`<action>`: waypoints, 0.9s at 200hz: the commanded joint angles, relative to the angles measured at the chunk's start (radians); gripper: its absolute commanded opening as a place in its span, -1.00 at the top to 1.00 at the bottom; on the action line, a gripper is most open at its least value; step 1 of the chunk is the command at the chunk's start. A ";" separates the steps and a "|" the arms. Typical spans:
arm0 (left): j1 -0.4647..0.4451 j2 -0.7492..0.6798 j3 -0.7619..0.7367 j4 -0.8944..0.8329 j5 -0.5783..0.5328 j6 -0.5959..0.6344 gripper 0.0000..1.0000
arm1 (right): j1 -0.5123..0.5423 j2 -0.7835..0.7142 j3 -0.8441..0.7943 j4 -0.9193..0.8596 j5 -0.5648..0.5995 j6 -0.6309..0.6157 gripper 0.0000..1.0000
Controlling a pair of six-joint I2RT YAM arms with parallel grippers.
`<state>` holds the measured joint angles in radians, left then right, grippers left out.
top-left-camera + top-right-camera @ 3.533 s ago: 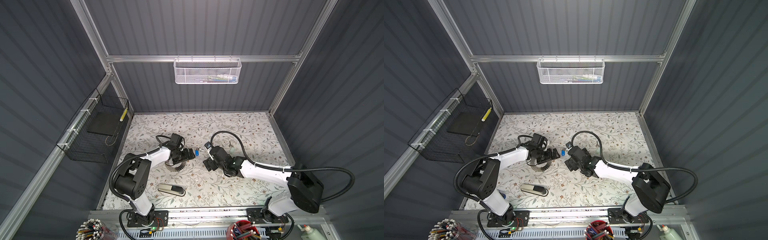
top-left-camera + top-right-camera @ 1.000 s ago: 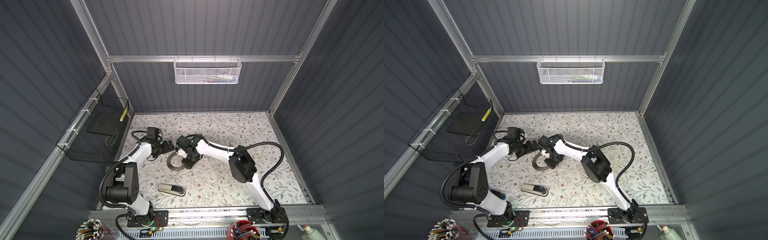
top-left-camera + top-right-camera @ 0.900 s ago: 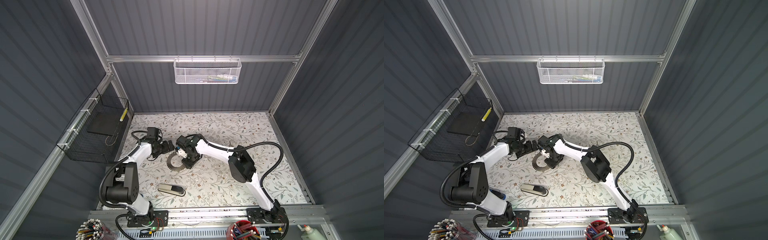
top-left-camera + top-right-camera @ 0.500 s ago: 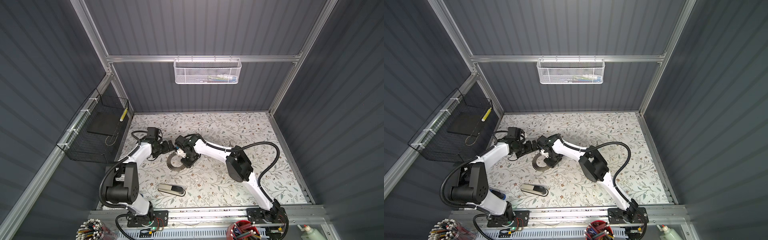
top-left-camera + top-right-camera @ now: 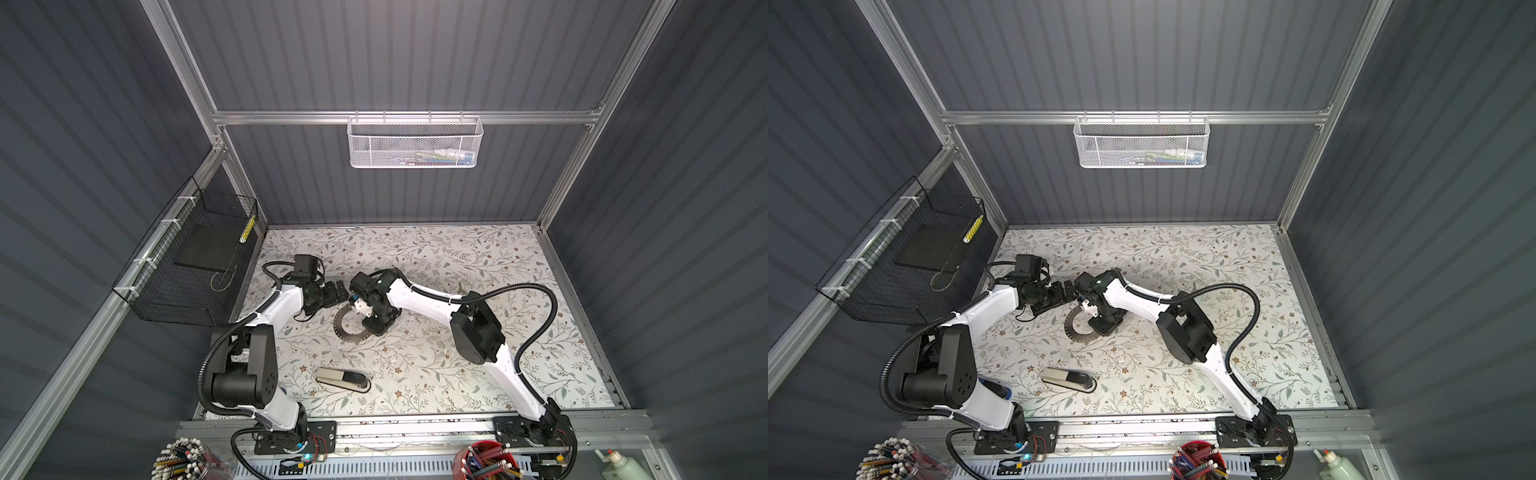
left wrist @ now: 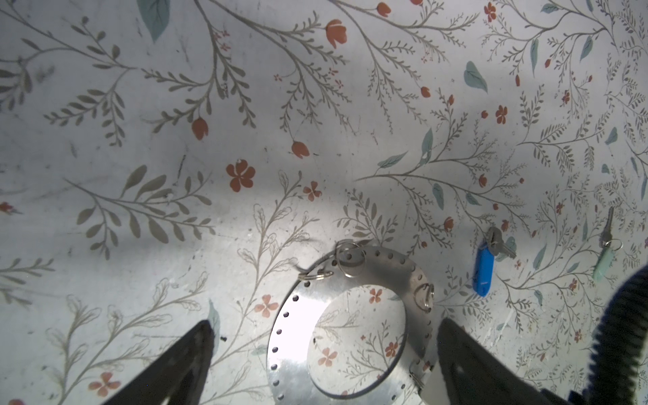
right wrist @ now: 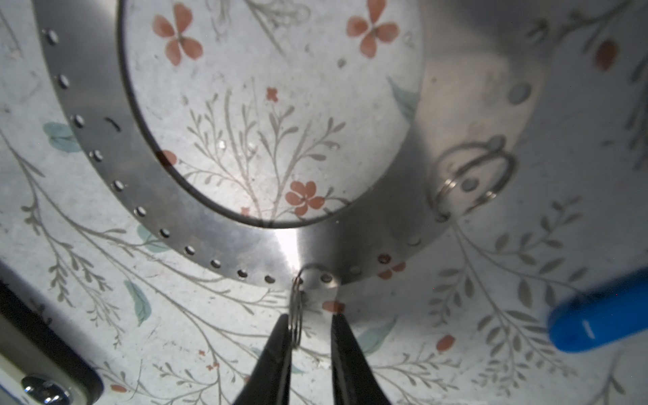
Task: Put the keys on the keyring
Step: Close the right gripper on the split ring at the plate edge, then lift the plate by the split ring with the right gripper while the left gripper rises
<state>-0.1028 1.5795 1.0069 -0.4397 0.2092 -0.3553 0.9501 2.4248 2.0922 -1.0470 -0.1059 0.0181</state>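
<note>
Since a second before, little had changed. The keyring (image 5: 339,328) stayed flat on the mat, left of frame centre. The blue-tagged key (image 6: 484,270) and mint-tagged key (image 6: 605,261) lay loose nearby. The right gripper (image 7: 310,326) stood narrowly apart around a small split ring (image 7: 295,308); the left gripper (image 6: 326,324) gaped wide.

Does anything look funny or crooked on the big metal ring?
Yes. One little wire loop sticks out on its edge from the big ring's rim, between the tips of the right pincer, while a second loop lies flat on the band. Nothing looks broken or spilled.
</note>
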 commanded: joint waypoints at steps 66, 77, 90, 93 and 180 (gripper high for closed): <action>0.005 -0.028 0.001 0.007 -0.003 -0.011 -0.99 | 0.003 0.011 0.019 -0.026 -0.003 -0.009 0.73; 0.005 -0.030 0.001 0.009 -0.003 -0.009 -0.99 | 0.003 0.007 0.014 -0.024 -0.005 -0.012 0.76; 0.005 -0.032 0.002 0.009 -0.003 -0.010 -0.99 | 0.006 -0.002 0.004 -0.018 -0.003 -0.016 0.77; 0.005 -0.031 0.001 0.009 -0.003 -0.009 -0.99 | 0.006 -0.005 0.000 -0.014 -0.002 -0.018 0.78; 0.005 -0.050 -0.004 0.015 -0.007 -0.004 -1.00 | 0.007 -0.135 -0.161 0.099 -0.014 -0.040 0.85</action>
<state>-0.1028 1.5578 1.0069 -0.4232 0.2085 -0.3553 0.9516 2.3375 1.9583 -0.9726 -0.1089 -0.0025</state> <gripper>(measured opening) 0.997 0.079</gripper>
